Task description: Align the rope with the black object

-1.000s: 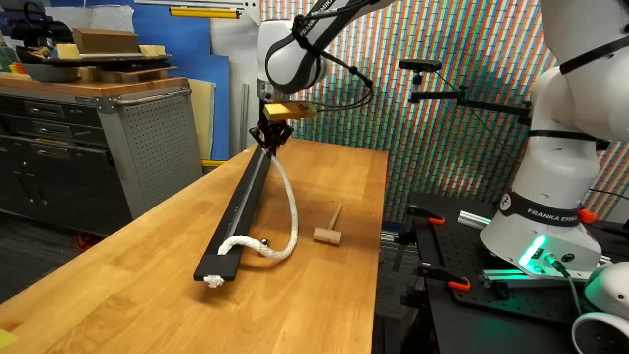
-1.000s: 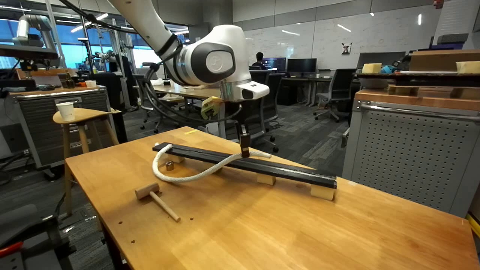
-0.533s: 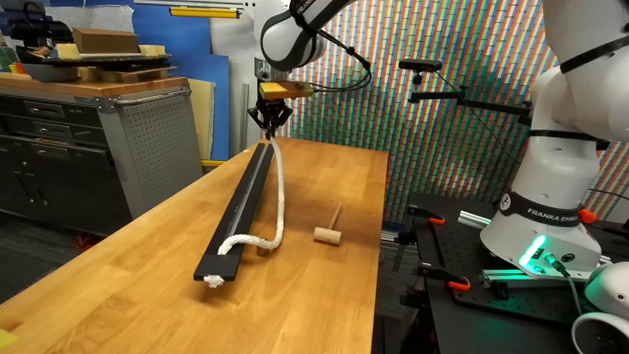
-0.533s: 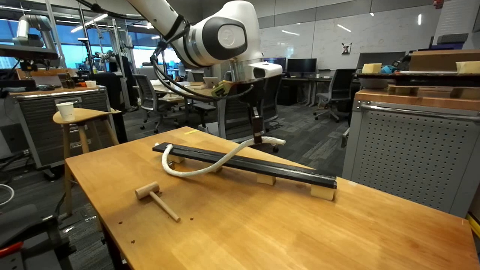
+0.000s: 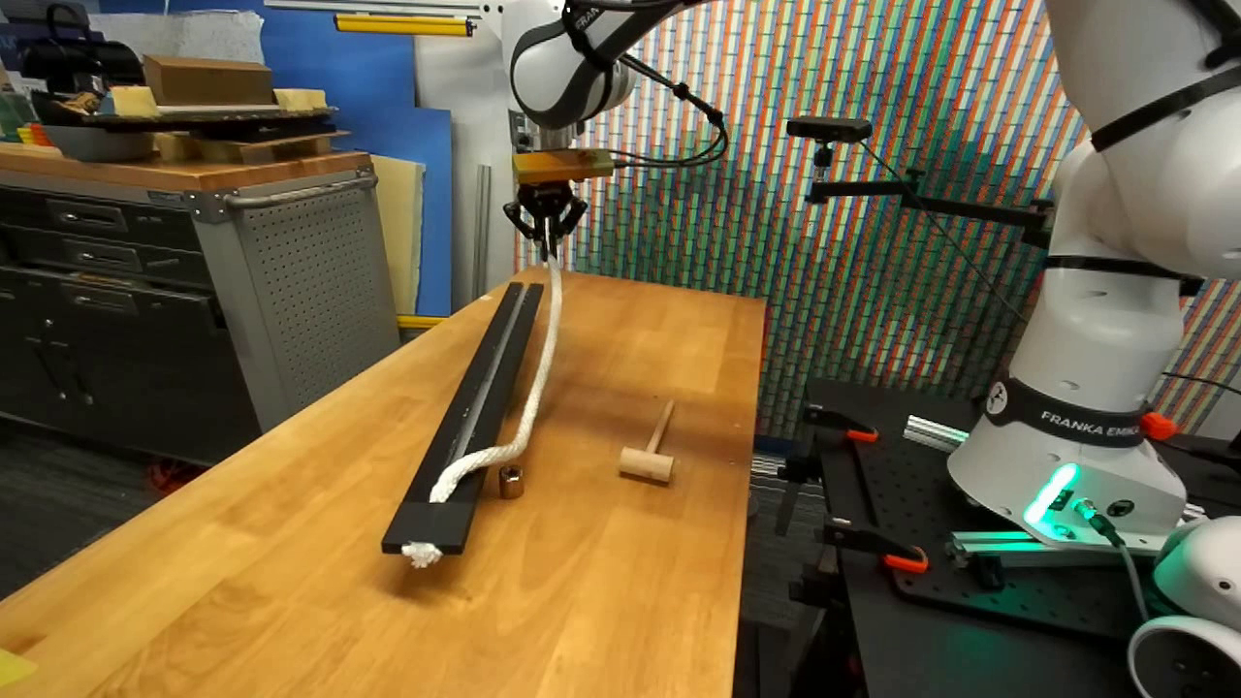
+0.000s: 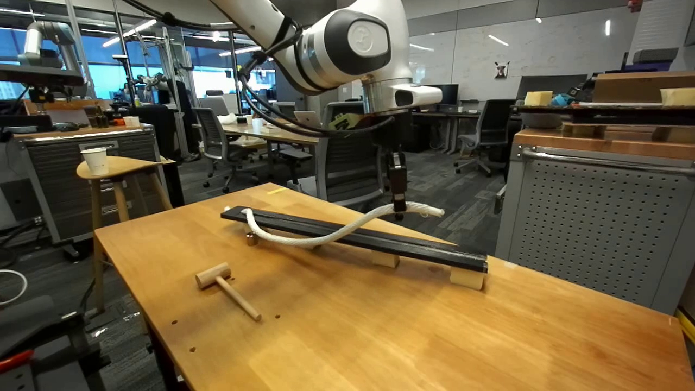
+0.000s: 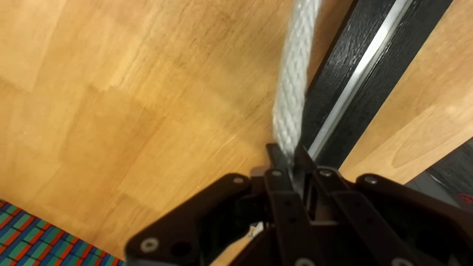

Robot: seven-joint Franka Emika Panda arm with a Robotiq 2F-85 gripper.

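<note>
The cream-white rope (image 5: 540, 388) has its near end in the groove of the black object (image 5: 451, 441), a long straight bar, under its black end plate, with a frayed tip sticking out. From there the rope bends off the bar's side and rises to my gripper (image 5: 550, 254). The gripper (image 6: 399, 209) is shut on the rope (image 6: 298, 242) near its far end, raised above the bar (image 6: 412, 245); a short tail extends past the fingers. In the wrist view the rope (image 7: 295, 66) runs into the fingertips (image 7: 288, 151), beside the bar (image 7: 343, 62).
A copper-coloured nut (image 5: 511, 482) stands beside the bar's near end. A wooden mallet (image 5: 648, 463) lies on the table further off. Wooden blocks (image 6: 467, 278) hold the bar above the table. A drawer cabinet (image 5: 301, 291) stands beyond the table edge.
My gripper has risen and moved along the bar toward its far end, pulling the rope. The rope's side loop has shrunk and drawn closer to the bar, uncovering the nut.
</note>
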